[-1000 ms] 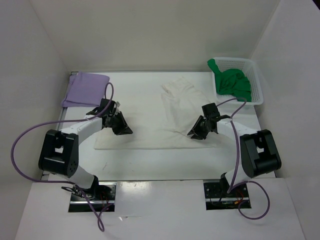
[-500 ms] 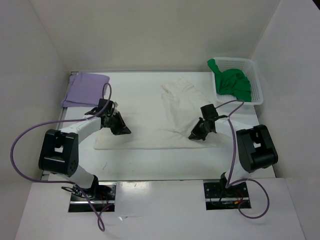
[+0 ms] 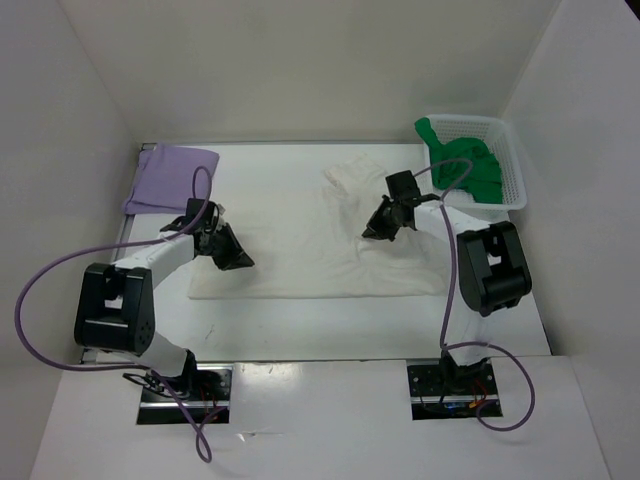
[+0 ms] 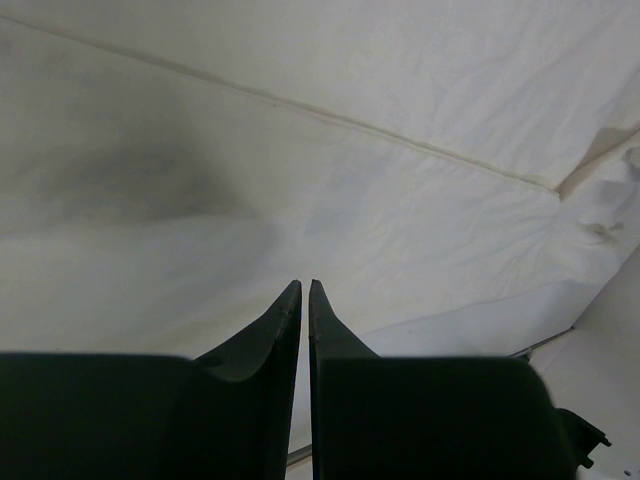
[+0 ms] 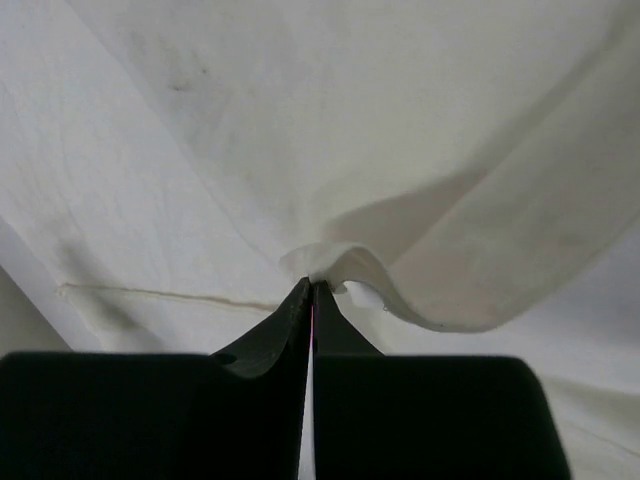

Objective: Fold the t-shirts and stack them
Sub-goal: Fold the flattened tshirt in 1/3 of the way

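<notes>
White counter (image 3: 300, 325): a cream white cloth t-shirt (image 3: 310, 262) lies spread across its middle. The left claw (image 3: 240, 262) sits on the shirt's left part, fingers drawn together with nothing seen between them. The right claw (image 3: 372, 232) pinches a raised fold of the same shirt. Far left: a lavender purple cloth t-shirt (image 3: 170, 178), folded flat. Far right: a white plastic mesh basket (image 3: 512, 165) contains the bunched bright green cloth t-shirt (image 3: 468, 170), part of it over the rim.

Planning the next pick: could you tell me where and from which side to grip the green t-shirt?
Probably a raised fold mid-heap on the green t-shirt, taken from above: it lies bunched in the basket, whose mesh walls block the sides.
</notes>
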You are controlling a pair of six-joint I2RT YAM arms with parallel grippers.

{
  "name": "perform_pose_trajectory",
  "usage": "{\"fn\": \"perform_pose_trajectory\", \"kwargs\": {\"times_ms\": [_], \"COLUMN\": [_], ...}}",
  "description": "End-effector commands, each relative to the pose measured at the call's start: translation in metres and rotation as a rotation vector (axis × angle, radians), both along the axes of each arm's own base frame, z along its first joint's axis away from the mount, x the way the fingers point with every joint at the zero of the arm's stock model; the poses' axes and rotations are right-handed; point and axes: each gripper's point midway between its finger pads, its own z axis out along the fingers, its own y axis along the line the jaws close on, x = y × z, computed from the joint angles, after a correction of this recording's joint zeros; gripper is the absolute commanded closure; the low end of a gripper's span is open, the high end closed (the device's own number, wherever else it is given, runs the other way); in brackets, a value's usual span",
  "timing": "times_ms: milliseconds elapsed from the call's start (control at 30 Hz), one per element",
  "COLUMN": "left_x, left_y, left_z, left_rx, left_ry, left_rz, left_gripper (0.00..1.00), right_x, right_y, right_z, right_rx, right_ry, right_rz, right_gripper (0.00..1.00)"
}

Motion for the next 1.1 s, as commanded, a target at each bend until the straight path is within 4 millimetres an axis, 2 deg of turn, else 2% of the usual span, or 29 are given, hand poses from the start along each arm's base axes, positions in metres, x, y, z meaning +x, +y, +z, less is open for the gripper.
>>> {"fn": "perform_pose_trajectory", "kwargs": {"times_ms": [0, 33, 67, 100, 167, 233, 267, 300, 333, 367, 400, 467, 500, 533, 567, 633, 667, 700, 733, 767, 800, 833, 900, 933, 967, 1000, 1033, 1067], "left_x": [-0.001, 0.000, 0.001, 0.002, 0.003, 0.009, 0.009, 0.007, 0.012, 0.010, 0.005, 0.003, 0.003, -0.001, -0.003, -0.004, -0.007, -0.009, -0.017, -0.022, -0.029, -0.040, -0.058, -0.072, -0.079, -0.087, -0.095, -0.109], "left_y": [-0.001, -0.001, -0.001, -0.001, -0.001, -0.008, -0.011, -0.025, -0.031, -0.039, -0.056, -0.070, -0.078, -0.086, -0.087, -0.084, -0.077, -0.071, -0.057, -0.054, -0.049, -0.039, -0.040, -0.038, -0.037, -0.037, -0.035, -0.033], "left_z": [0.009, 0.012, 0.015, 0.017, 0.021, 0.035, 0.037, 0.040, 0.047, 0.044, 0.042, 0.036, 0.028, 0.023, 0.018, 0.000, -0.014, -0.021, -0.035, -0.040, -0.045, -0.058, -0.061, -0.068, -0.066, -0.067, -0.066, -0.071], "left_rx": [-0.010, -0.010, -0.011, -0.011, 0.012, 0.046, 0.060, 0.073, 0.099, 0.119, 0.132, 0.130, 0.118, 0.108, 0.106, 0.132, 0.154, 0.157, 0.167, 0.149, 0.144, 0.152, 0.110, 0.106, 0.097, 0.086, 0.086, 0.082], "left_ry": [-0.029, -0.038, -0.040, -0.049, -0.062, -0.111, -0.116, -0.132, -0.163, -0.155, -0.159, -0.138, -0.113, -0.102, -0.082, -0.037, 0.005, 0.033, 0.087, 0.107, 0.133, 0.185, 0.254, 0.301, 0.317, 0.331, 0.346, 0.376], "left_rz": [-0.003, -0.003, -0.003, -0.003, -0.004, -0.019, -0.029, -0.069, -0.078, -0.102, -0.153, -0.182, -0.196, -0.223, -0.230, -0.226, -0.214, -0.192, -0.156, -0.152, -0.145, -0.118, -0.120, -0.115, -0.109, -0.114, -0.106, -0.110], "left_gripper": [0.88, 0.88, 0.86, 0.86, 0.85, 0.84, 0.84, 0.84, 0.83, 0.82, 0.82, 0.82, 0.82, 0.82, 0.82, 0.83, 0.85, 0.86, 0.88, 0.88, 0.88, 0.88, 0.88, 0.88, 0.88, 0.87, 0.87, 0.85], "right_x": [0.023, 0.026, 0.026, 0.026, 0.023, 0.015, 0.014, 0.011, 0.001, -0.004, -0.013, -0.035, -0.042, -0.050, -0.062, -0.071, -0.073, -0.076, -0.079, -0.078, -0.086, -0.088, -0.105, -0.111, -0.126, -0.131, -0.149, -0.159], "right_y": [0.018, 0.025, 0.031, 0.031, 0.033, 0.031, 0.028, 0.025, 0.021, 0.018, 0.017, 0.020, 0.023, 0.027, 0.033, 0.036, 0.040, 0.038, 0.034, 0.032, 0.028, 0.025, 0.018, 0.016, 0.015, 0.011, 0.008, 0.013], "right_z": [0.011, 0.016, 0.019, 0.019, 0.026, 0.029, 0.043, 0.044, 0.037, 0.042, 0.037, 0.017, 0.011, 0.001, -0.008, -0.021, -0.021, -0.027, -0.032, -0.035, -0.043, -0.046, -0.061, -0.062, -0.066, -0.069, -0.078, -0.076], "right_rx": [-0.006, 0.005, 0.008, 0.003, 0.001, -0.016, -0.018, -0.026, -0.032, -0.036, -0.028, -0.018, -0.011, -0.020, -0.037, -0.059, -0.054, -0.061, -0.077, -0.092, -0.101, -0.116, -0.142, -0.154, -0.161, -0.170, -0.170, -0.167], "right_ry": [-0.047, -0.057, -0.065, -0.069, -0.087, -0.112, -0.154, -0.160, -0.141, -0.153, -0.135, -0.078, -0.057, -0.029, -0.002, 0.030, 0.033, 0.050, 0.057, 0.062, 0.084, 0.089, 0.139, 0.151, 0.173, 0.182, 0.224, 0.220], "right_rz": [0.035, 0.051, 0.063, 0.072, 0.077, 0.093, 0.081, 0.075, 0.076, 0.070, 0.079, 0.102, 0.111, 0.127, 0.154, 0.173, 0.174, 0.175, 0.167, 0.160, 0.161, 0.154, 0.152, 0.144, 0.154, 0.143, 0.142, 0.160], "right_gripper": [0.97, 0.90, 0.73, 0.68, 0.64, 0.59, 0.55, 0.53, 0.53, 0.53, 0.62, 0.81, 0.95, 0.99, 1.00, 1.00, 1.00, 1.00, 1.00, 1.00, 1.00, 1.00, 1.00, 1.00, 1.00, 1.00, 1.00, 1.00]}}
